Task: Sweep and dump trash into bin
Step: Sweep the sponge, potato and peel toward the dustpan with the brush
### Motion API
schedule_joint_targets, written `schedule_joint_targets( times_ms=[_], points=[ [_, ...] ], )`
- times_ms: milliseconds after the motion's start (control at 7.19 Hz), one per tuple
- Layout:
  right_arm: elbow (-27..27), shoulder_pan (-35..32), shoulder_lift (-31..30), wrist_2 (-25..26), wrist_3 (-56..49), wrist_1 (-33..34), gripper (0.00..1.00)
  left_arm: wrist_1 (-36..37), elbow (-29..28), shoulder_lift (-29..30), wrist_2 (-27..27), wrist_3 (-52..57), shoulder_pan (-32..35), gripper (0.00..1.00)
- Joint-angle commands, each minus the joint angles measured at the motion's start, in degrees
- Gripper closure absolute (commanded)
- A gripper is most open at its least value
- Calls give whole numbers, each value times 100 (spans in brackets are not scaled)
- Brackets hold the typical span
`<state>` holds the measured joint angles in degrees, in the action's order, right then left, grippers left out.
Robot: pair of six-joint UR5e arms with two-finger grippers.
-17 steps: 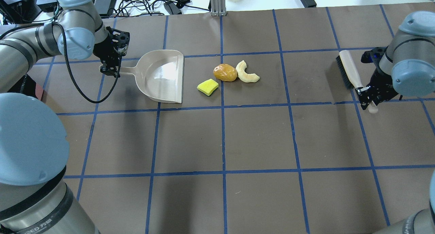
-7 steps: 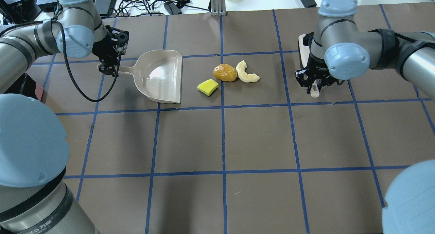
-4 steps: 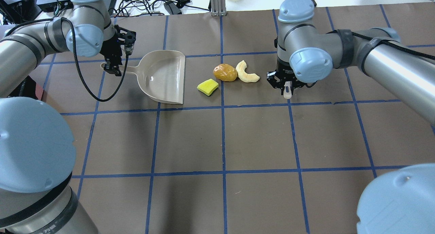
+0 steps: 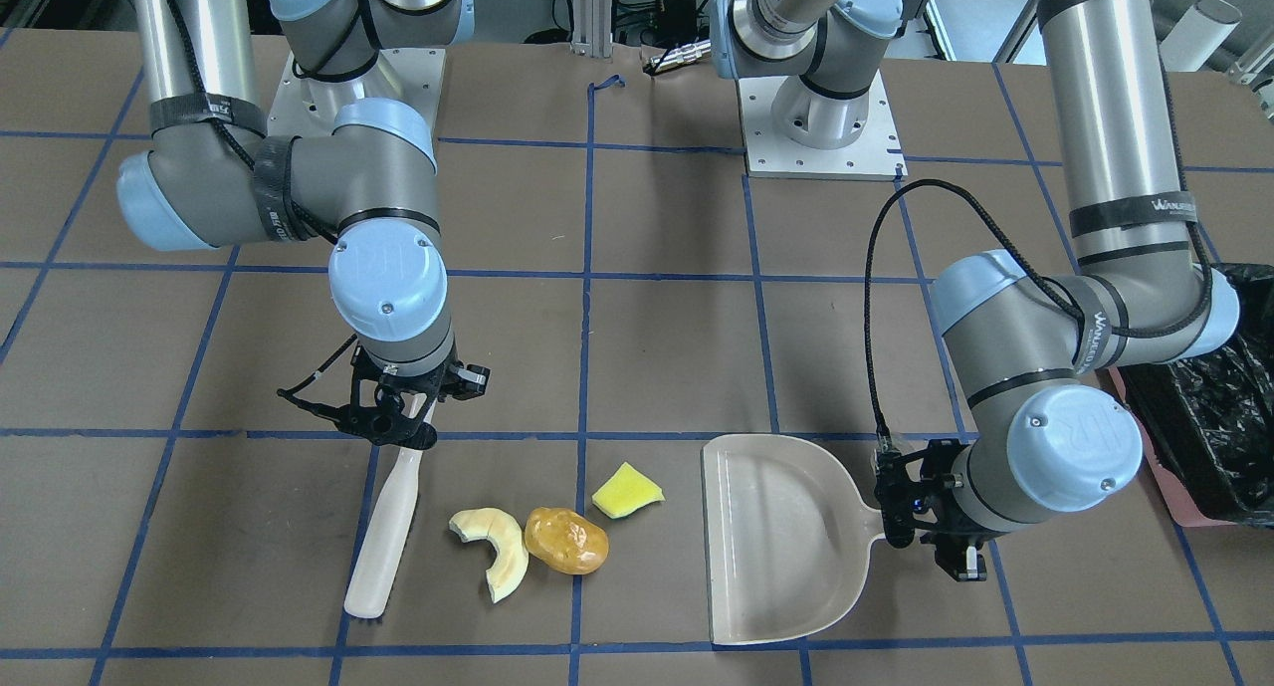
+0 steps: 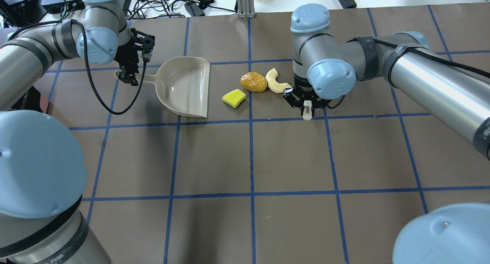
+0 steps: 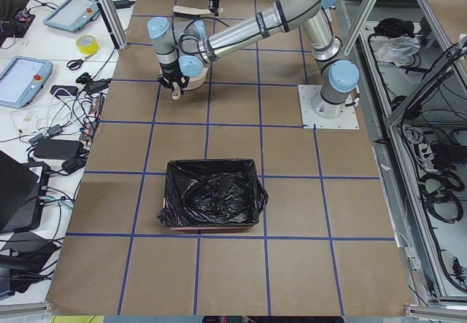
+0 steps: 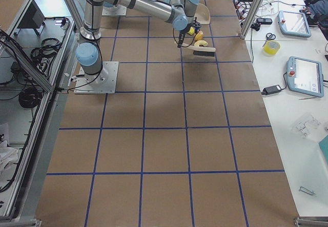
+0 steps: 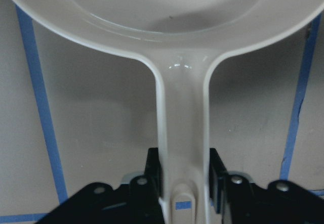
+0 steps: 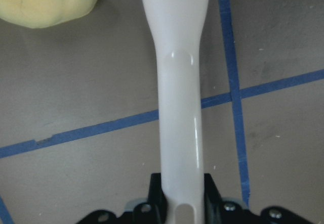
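Three trash pieces lie mid-table: a cream rind slice [image 5: 277, 82] [image 4: 495, 547], an amber lump [image 5: 253, 82] [image 4: 566, 540] and a yellow-green sponge wedge [image 5: 234, 98] [image 4: 626, 492]. My left gripper [image 5: 128, 74] [image 8: 185, 188] is shut on the handle of the beige dustpan [image 5: 185, 86] [image 4: 776, 537], whose open edge faces the trash. My right gripper [image 5: 306, 105] [image 9: 179, 198] is shut on the handle of a white brush [image 4: 383, 537], which stands just beside the rind on the side away from the dustpan. The rind's edge shows in the right wrist view [image 9: 45, 1]. The bin [image 6: 211, 195] [image 4: 1209, 417], pink with a black bag, stands toward my left end of the table.
An aluminium post [image 5: 245, 3] stands at the far table edge, with cables and devices behind it. The two arm bases [image 4: 816, 118] are bolted at my side of the table. Blue tape lines grid the brown surface.
My right arm has carried the brush leftward from the table's right side to just beside the rind. My left gripper has shifted the dustpan slightly toward the trash.
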<state>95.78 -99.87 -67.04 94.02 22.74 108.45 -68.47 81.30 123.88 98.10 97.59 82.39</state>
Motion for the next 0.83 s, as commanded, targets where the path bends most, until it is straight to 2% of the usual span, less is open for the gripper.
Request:
schedule_joint_targets(
  times_ms=[0, 695],
  points=[
    [-6, -24, 68, -349, 354, 9, 100, 0, 0, 5, -10, -3, -4, 100],
    [-163, -550, 270, -393, 687, 36, 100, 9, 35, 22, -37, -3, -4, 100]
  ],
)
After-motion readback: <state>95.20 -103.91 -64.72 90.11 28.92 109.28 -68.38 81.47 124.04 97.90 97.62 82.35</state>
